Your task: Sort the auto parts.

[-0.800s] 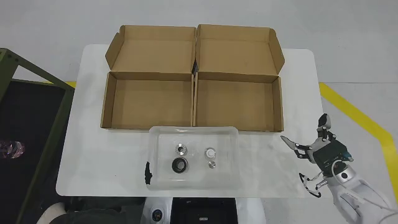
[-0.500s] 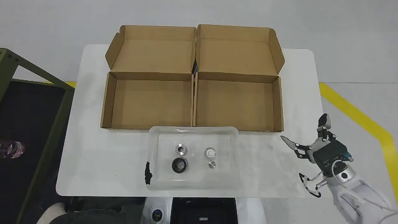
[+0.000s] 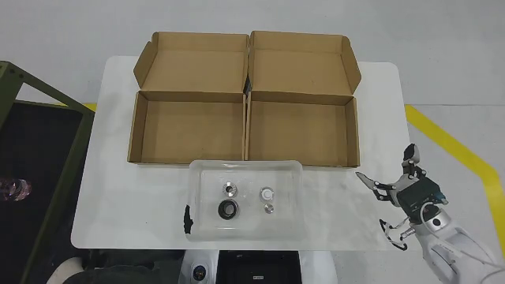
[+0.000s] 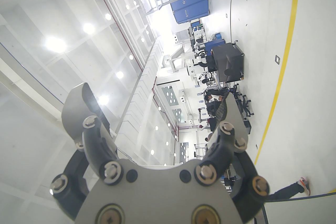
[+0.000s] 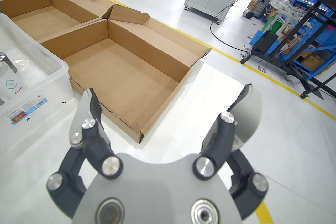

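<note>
1. Right gripper (image 5: 169, 96) spread wide, holding nothing, near the table's (image 3: 118, 166) right edge.
2. Left gripper (image 4: 152, 96) likewise spread, unloaded, aimed roughly sideways.
3. Four parts (image 3: 229, 209), possibly bearings, in tray (image 3: 245, 163) before two boxes (image 3: 189, 130).

A black ring (image 3: 228, 209) and three pale parts (image 3: 228, 188) lie in a clear tray (image 3: 286, 222).

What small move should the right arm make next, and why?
Likely swing the open right gripper toward the clear bin: the parts all lie inside it, both cardboard boxes are empty, and this gripper holds nothing, beside the bin.
</note>
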You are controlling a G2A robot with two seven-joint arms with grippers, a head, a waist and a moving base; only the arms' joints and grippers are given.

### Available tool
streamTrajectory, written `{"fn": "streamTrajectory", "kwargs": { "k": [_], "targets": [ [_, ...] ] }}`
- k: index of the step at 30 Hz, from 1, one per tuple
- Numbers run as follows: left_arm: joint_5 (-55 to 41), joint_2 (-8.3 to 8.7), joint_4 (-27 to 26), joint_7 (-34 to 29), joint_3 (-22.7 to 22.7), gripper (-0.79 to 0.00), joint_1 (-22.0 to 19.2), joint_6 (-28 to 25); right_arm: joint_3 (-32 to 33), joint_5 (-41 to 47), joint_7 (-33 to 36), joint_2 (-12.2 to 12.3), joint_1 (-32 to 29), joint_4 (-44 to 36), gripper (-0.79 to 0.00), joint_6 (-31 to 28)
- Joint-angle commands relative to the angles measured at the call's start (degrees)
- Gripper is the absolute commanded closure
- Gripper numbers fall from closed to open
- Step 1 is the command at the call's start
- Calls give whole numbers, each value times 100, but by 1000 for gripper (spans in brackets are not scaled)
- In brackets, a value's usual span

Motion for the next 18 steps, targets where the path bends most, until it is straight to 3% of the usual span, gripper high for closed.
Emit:
{"fn": "streamTrajectory", "kwargs": {
  "k": [1,18],
  "targets": [
    [0,0,0,0,0,-785,0,0,-35,99,154,15,104,78,-785,-219],
    [0,0,0,0,0,-785,0,0,-820,349,1852,157,1067,-251,-785,-1861]
  ]
}}
